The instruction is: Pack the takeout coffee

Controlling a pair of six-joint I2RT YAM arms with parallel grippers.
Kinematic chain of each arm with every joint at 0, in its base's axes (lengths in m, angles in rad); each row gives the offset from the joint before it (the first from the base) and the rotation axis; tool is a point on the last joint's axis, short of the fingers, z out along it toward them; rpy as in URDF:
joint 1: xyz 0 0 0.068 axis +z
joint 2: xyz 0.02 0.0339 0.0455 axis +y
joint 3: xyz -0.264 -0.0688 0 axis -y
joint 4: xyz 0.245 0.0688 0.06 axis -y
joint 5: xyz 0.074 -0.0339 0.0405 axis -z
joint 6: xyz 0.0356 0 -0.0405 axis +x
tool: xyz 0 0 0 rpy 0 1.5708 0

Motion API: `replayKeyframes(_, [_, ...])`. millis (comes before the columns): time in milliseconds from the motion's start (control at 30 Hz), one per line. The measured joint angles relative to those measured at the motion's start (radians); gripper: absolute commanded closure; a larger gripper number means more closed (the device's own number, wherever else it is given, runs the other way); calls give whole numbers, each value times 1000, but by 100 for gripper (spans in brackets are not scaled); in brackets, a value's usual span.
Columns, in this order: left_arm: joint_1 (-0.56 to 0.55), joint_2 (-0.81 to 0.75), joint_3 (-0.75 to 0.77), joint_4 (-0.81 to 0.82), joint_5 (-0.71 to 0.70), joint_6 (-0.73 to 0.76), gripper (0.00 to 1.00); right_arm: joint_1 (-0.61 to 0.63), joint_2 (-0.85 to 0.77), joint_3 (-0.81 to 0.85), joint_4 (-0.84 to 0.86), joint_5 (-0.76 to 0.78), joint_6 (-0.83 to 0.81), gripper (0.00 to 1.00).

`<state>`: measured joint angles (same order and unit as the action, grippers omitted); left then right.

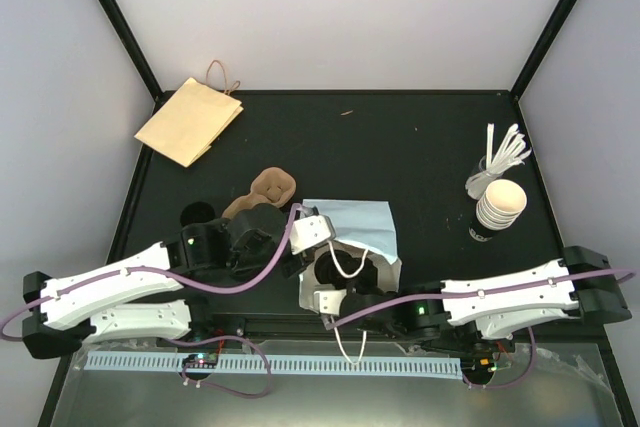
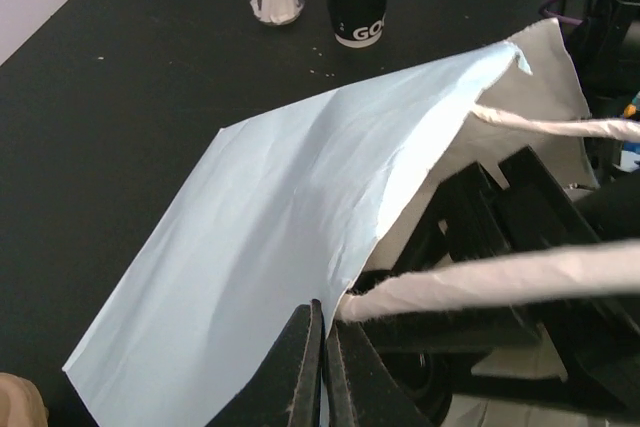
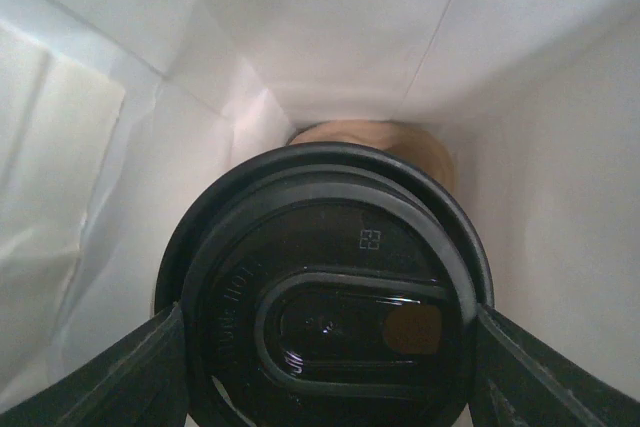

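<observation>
Inside the bag (image 3: 350,37), my right gripper (image 3: 325,367) clasps the takeout coffee (image 3: 330,287); left gripper (image 2: 322,367), pressed together, pinches the rim. Lower upright before releasing.

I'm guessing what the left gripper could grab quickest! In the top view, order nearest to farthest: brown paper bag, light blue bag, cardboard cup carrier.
1. light blue bag: pinched in the left gripper.
2. cardboard cup carrier: just beyond, slightly left.
3. brown paper bag: far left corner.
</observation>
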<state>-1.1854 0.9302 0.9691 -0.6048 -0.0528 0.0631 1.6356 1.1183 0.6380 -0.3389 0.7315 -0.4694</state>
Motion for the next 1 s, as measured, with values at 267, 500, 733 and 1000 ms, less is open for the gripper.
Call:
replayKeyframes(267, [0,72,61,-2,-26,-24,98,0,99,142,-94,12,40,41])
replayKeyframes(500, [-1,71,61,-6,-18,-34,99,-26,116,123,-81,13,50,41])
replayKeyframes(733, [-1,55,59,-13,0,-32,98,-56,145,111,-47,27,49,41])
replayKeyframes(1000, [-2,34,45,-15,20,-22,98,-57,71,49,12,59,27,41])
